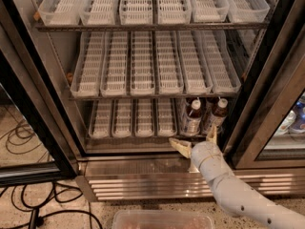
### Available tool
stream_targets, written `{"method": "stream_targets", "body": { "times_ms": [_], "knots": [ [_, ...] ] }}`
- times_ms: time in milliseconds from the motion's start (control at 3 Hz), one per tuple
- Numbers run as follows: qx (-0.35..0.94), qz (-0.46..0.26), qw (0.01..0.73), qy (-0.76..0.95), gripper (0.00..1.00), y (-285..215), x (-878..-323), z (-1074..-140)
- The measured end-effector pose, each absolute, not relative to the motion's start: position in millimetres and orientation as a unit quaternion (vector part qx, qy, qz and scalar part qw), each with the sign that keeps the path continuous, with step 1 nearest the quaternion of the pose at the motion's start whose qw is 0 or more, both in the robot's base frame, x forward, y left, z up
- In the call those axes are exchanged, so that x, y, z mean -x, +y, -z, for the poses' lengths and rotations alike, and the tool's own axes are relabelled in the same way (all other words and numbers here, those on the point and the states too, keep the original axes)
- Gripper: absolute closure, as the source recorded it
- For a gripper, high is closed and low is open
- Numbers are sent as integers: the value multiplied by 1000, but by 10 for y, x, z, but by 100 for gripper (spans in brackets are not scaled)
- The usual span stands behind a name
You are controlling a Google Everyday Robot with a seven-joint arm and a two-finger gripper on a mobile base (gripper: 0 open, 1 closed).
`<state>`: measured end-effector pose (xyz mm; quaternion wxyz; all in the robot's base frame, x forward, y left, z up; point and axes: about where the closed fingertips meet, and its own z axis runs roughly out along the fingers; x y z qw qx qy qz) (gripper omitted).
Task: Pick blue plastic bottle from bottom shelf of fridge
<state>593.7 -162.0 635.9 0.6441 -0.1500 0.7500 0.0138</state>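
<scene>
The fridge (pixel 43 104) stands open with black door frames and rows of white slotted trays. On the bottom shelf (pixel 128 120), at the right, stand two small bottles of dark drink with white caps and pale labels. The blue plastic bottle (pixel 191 119) is the left one; a near-identical bottle (pixel 217 115) stands to its right. My gripper (pixel 195 141) is just below and in front of them at the shelf's front edge, open, with one finger (pixel 179 146) pointing left and the other (pixel 211 134) up. It holds nothing.
The upper racks hold empty white trays (pixel 152 68). A steel louvred base (pixel 157 182) runs below the opening. The open door frame (pixel 33 123) is at the left, another glass door (pixel 281 128) at the right. Black cables (pixel 28 209) lie on the floor. A clear bin (pixel 162 219) sits below.
</scene>
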Motion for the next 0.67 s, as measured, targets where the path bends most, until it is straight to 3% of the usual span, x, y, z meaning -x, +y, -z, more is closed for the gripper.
{"method": "stream_targets", "body": {
  "times_ms": [667],
  "knots": [
    [140, -13, 658, 740, 23, -1615, -6012, -6383]
  ]
}}
